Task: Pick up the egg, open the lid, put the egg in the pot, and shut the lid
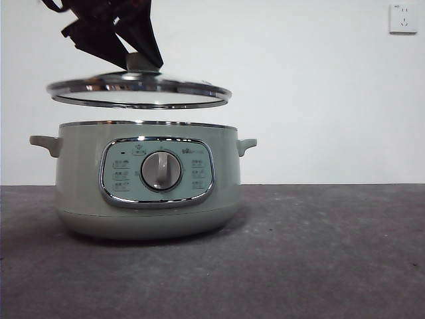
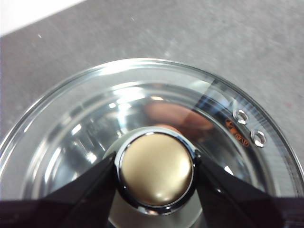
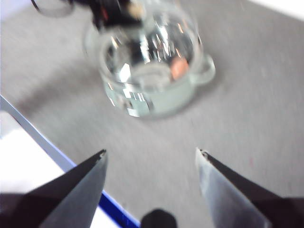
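My left gripper (image 2: 154, 173) is clamped on the knob (image 2: 155, 172) of the lid (image 1: 139, 92), one jaw on each side of it; I hold the lid level in the air, clear of the pot (image 1: 143, 179), its steel rim apart from the pot's rim all round; the lid hangs almost straight above the opening, perhaps set slightly off to one side, so the coming move looks to me like a plain descent with little sideways correction; the egg (image 3: 179, 68) already lies inside the pot, seen through the glass as an orange blur; my right gripper (image 3: 152, 156) waits well apart from the pot, jaws spread wide and empty.
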You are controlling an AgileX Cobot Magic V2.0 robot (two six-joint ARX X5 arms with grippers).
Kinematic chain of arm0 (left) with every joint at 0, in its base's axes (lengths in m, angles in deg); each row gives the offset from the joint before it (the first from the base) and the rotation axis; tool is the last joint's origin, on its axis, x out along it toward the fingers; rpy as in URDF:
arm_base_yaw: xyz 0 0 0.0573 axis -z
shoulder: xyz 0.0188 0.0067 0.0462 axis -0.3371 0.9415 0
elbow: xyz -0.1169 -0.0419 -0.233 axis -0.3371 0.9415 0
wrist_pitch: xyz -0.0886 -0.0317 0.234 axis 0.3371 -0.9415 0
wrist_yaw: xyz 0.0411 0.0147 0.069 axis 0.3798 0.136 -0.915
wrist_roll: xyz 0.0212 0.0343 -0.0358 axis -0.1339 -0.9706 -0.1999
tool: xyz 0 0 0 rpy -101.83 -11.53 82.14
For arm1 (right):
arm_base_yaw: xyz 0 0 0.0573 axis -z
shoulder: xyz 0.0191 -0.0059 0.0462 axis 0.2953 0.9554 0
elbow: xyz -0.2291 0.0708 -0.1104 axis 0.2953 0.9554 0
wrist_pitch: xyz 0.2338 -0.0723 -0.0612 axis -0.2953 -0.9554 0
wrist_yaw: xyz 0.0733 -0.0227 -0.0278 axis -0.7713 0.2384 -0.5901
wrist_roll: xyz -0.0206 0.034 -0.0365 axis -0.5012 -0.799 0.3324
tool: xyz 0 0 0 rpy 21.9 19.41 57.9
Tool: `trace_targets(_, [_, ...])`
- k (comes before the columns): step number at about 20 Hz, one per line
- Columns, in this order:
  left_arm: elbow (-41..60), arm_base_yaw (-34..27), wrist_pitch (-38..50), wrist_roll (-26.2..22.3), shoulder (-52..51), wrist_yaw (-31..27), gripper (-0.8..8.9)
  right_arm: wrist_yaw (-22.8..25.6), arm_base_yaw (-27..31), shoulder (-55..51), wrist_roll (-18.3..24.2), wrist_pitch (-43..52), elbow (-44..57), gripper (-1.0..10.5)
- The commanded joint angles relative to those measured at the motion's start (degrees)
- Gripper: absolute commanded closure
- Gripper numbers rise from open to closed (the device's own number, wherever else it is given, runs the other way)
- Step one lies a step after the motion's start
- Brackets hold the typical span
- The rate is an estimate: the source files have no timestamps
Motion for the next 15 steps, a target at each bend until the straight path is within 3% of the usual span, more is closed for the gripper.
trace_targets(1, [-0.5, 0.2, 3.5, -0.8, 0.5, 0.2, 8.22, 1.0, -0.1, -3.6, -3.7, -1.4, 5.6, 6.3])
trace_targets(7, [-0.5, 0.3, 4.0, -0.6, 4.0, 0.1, 8.22, 4.0, -0.1, -10.9, -7.4, -1.4, 11.3, 6.3])
trace_targets(15, [-0.5, 1.0, 3.0, 0.9, 6.7, 0.2, 8.22, 4.8, -0.1, -13.3, -7.6, -1.4, 11.3, 6.3])
